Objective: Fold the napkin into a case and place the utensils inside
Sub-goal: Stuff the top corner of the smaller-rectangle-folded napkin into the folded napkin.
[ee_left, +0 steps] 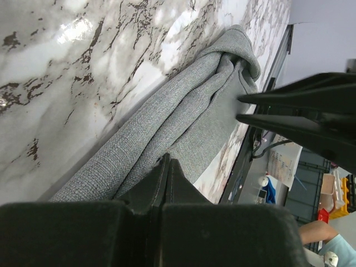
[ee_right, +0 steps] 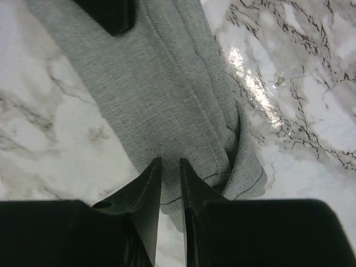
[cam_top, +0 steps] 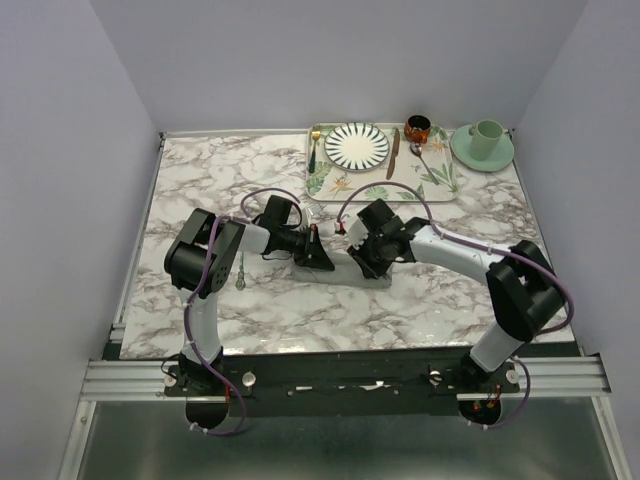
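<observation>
The grey napkin lies folded into a narrow strip on the marble table between my two grippers. My left gripper is at its left end, jaws pressed together at the cloth's edge, seemingly pinching a thin layer. My right gripper is over the bunched right end, jaws a narrow gap apart with flat cloth showing between them. The spoon lies on the leaf-patterned tray. A thin slim piece, perhaps the fork, lies on the table beside the left arm.
The leaf-patterned tray at the back holds a striped plate, a gold fork with dark handle, a brown-handled knife and a small dark cup. A mint cup on its saucer stands at the back right.
</observation>
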Robot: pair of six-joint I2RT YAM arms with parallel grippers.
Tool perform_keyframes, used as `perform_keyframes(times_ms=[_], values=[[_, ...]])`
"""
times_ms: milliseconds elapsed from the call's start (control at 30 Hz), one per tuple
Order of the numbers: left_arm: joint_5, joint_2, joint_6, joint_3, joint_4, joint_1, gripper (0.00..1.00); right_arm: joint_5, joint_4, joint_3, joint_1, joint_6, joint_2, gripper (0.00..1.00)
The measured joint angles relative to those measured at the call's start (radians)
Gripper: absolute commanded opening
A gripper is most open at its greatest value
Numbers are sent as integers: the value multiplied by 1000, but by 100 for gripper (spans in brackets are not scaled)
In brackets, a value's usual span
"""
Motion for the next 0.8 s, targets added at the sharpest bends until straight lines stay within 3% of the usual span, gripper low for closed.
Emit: perform_keyframes(times_ms=[133,267,400,533,700,800], values=[[3,0,5,0,-1,0,0,93,38,-4,2,13,78,25],[11,-3,16,0,-4,5,15,119,66,-15,5,35,84,22],[14,-32,-3,-22,6,31,20,125,84,-22,5,57,84,22],[13,-134,-72,-68,51,54,19,124,84,-22,5,67,83,22],[12,-268,-168,-95,150,35,10,124,82,-20,5,79,84,22],[-7,-266,-214,-122,201,-5,3,119,73,-12,4,92,89,22]])
